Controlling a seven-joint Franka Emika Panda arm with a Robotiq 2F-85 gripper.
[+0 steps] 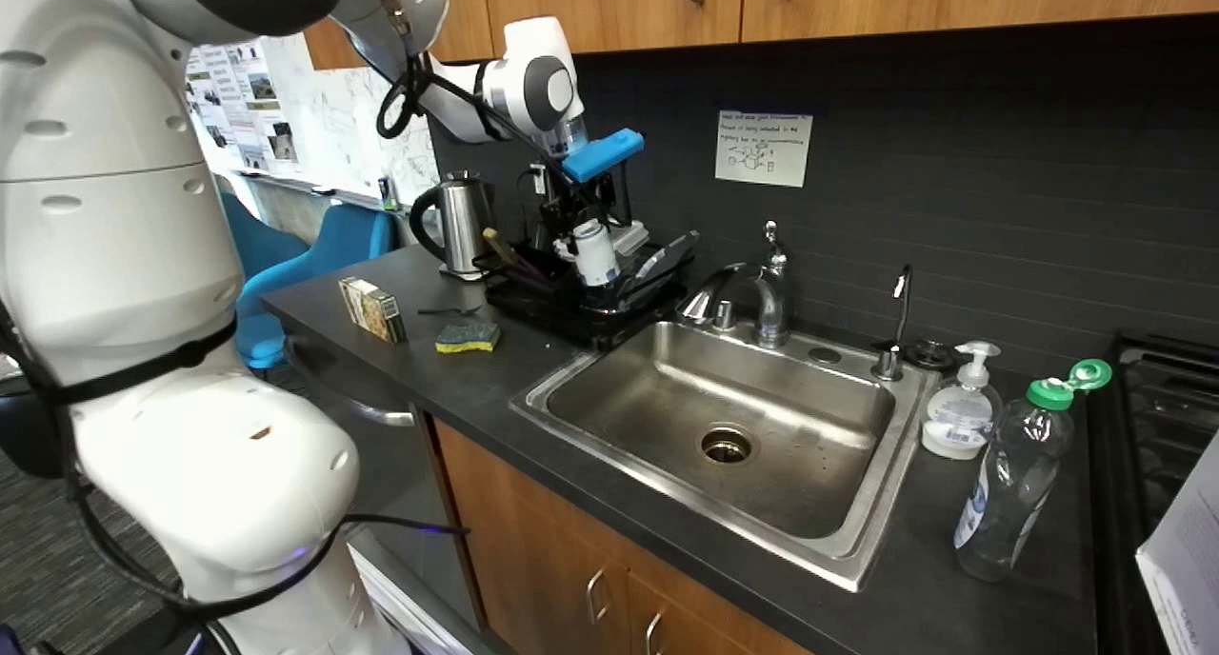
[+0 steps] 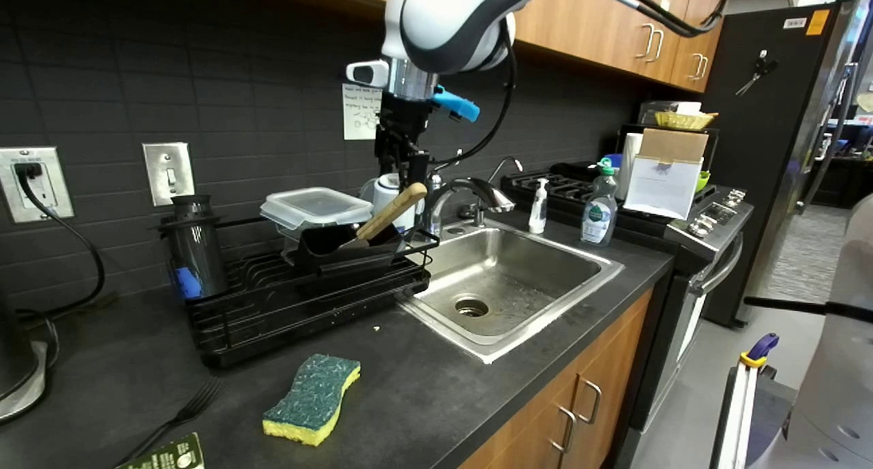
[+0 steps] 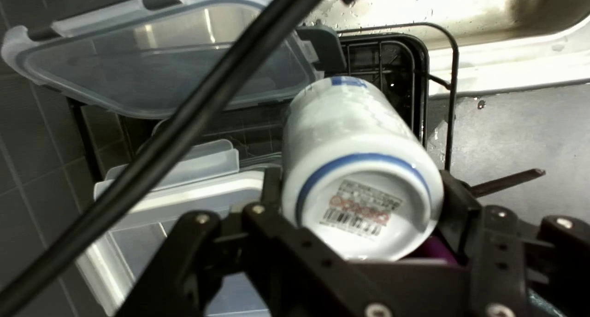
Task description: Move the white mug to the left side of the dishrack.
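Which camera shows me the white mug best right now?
The wrist view: the white mug looms large, its side and base both in sight, even the sticker on the base. Both exterior views show it much smaller, too small to make out the sticker; in an exterior view a wooden handle also crosses in front of it.

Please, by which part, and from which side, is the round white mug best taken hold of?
I would take the round, white, ceramic-looking mug by opposite sides of its curved outer wall, coming from above. It is turned base-up, so the rim points down, and I see no clear handle. The black two-fingered tool straddles this wall; it grips the mug.
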